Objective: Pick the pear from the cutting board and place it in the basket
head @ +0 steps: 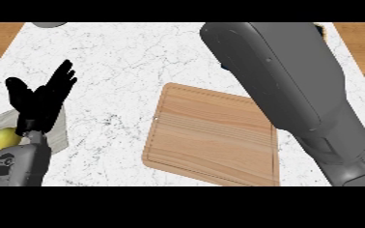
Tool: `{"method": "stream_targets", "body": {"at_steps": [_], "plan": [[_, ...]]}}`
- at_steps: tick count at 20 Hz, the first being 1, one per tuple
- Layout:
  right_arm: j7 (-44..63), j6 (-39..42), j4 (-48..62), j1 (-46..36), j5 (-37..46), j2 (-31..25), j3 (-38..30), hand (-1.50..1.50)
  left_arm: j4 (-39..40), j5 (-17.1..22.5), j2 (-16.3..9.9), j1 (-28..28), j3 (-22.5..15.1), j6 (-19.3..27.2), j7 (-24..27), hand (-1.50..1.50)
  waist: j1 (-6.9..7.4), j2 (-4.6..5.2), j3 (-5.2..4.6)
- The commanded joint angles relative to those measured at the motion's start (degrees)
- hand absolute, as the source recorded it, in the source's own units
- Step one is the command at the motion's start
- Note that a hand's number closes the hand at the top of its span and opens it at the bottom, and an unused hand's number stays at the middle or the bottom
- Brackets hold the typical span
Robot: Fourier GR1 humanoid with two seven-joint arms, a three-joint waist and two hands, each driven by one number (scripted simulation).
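Note:
The wooden cutting board (206,135) lies in the middle of the white marble counter (128,58), and nothing shows on its bare top. A pear is partly visible at the far left. My right forearm (285,87) rises from the lower right across the board's right edge to the view's top; its hand is out of sight. A small dark and tan sliver (318,29) peeks out behind that forearm at the top right; I cannot tell what it is. My left hand (43,101) rests open at the left edge, fingers up.
The yellow-green pear sits on a grey cloth-like sheet (61,135) at the far left, behind my left hand. A grey object (50,24) shows at the top left. A blue speck (224,67) shows beside the right forearm.

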State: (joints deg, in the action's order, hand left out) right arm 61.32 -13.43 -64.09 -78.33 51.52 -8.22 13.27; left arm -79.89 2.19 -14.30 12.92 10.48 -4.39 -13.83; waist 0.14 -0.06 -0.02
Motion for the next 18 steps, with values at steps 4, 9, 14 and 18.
{"method": "stream_targets", "body": {"at_steps": [4,9,14,18], "plan": [[-6.84,2.12,-1.49,8.96,-1.63,-6.07,-3.94,1.50,-1.43,0.10,0.61,-1.23,-0.40,-0.13,-0.48,0.00,0.01,-0.01,0.04],[-10.80,-2.45,-2.26,13.85,-2.62,-4.83,-7.04,1.50,2.49,-0.42,0.41,-0.11,-0.02,-0.58,1.79,0.00,-0.08,0.12,0.02],[-17.67,-5.99,2.62,15.28,-3.24,-6.61,-11.05,1.50,3.73,-0.34,0.20,1.90,0.66,-0.35,2.29,0.00,0.13,0.29,0.01],[-9.00,-13.31,2.60,17.91,2.42,-4.89,-12.60,-1.50,-1.01,-0.58,0.92,0.31,-0.47,0.56,-1.25,0.00,0.18,0.12,0.03]]}}
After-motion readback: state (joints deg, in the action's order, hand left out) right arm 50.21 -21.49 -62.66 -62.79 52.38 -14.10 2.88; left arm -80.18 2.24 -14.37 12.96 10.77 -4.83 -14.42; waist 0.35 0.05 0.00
